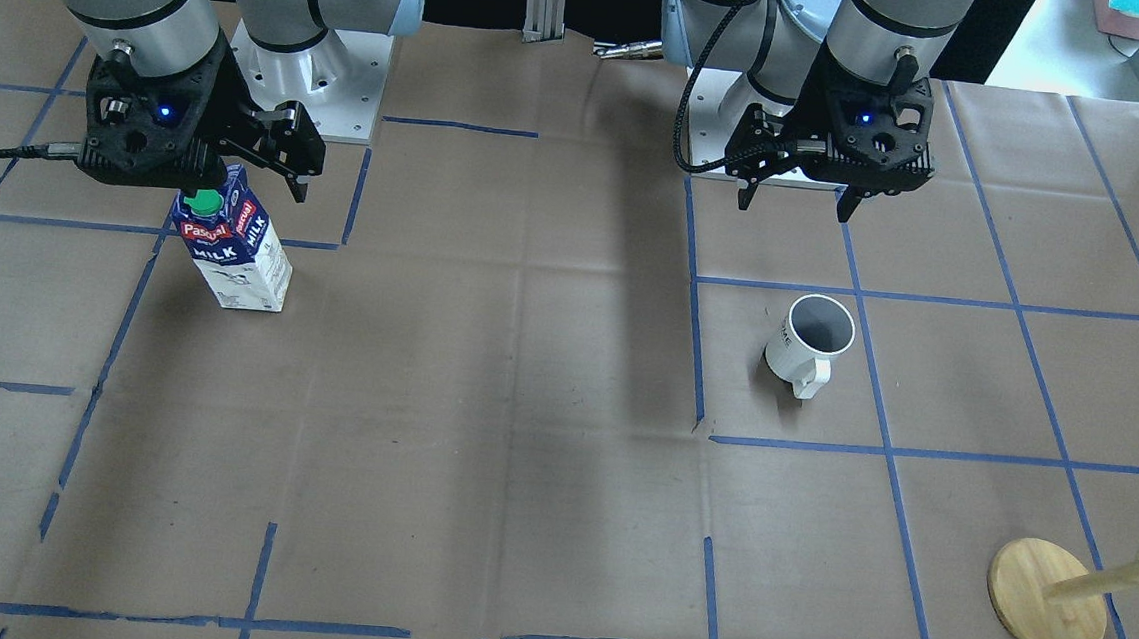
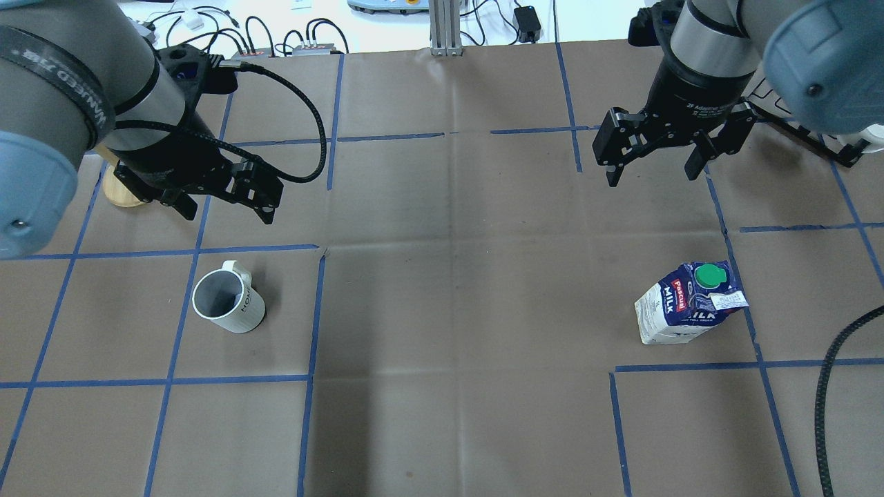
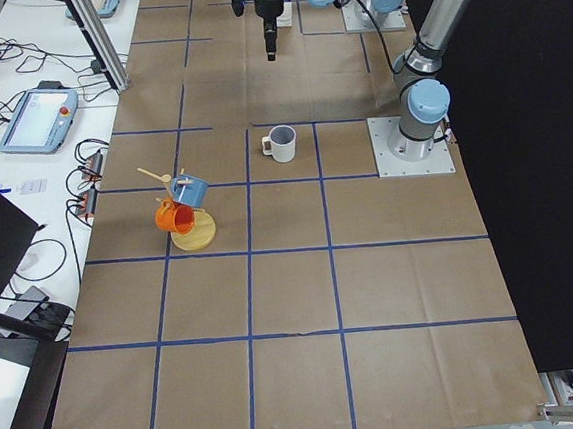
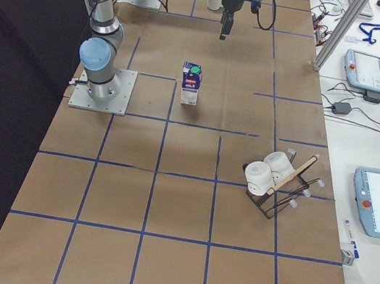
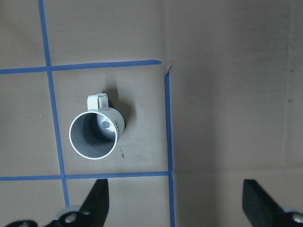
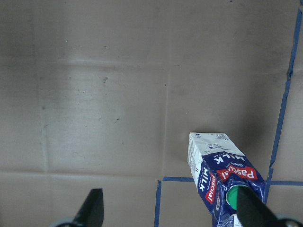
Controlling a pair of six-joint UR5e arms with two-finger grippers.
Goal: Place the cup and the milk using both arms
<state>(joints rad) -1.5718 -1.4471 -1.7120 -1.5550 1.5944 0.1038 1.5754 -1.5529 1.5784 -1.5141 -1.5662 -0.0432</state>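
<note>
My left gripper (image 2: 226, 210) hung wide open with nothing in it, above the worktop (image 2: 449, 310) and just off to one side of the cup (image 2: 228, 301) rather than over it. My right gripper (image 2: 651, 172) was open just as wide and also empty, far across the worktop from the cup.

The cup stood upright with its handle (image 2: 235, 268) sticking out. My wrist camera showed it ahead of my fingers and off centre. I judged that a straight descent could land a finger on the rim or the handle and tip or spin the cup.

The milk carton (image 2: 690, 304) stood upright, well apart from the cup and nearer my right gripper. It was tall on a narrow base, so a sideways nudge from one finger could topple it, and too hard a squeeze could buckle its walls. If both arms then carried towards the middle, they might crowd each other.

The cup looked empty, showing only its dark grey inside. The carton's green cap (image 2: 706, 275) was on, so I could not tell what it held.
</note>
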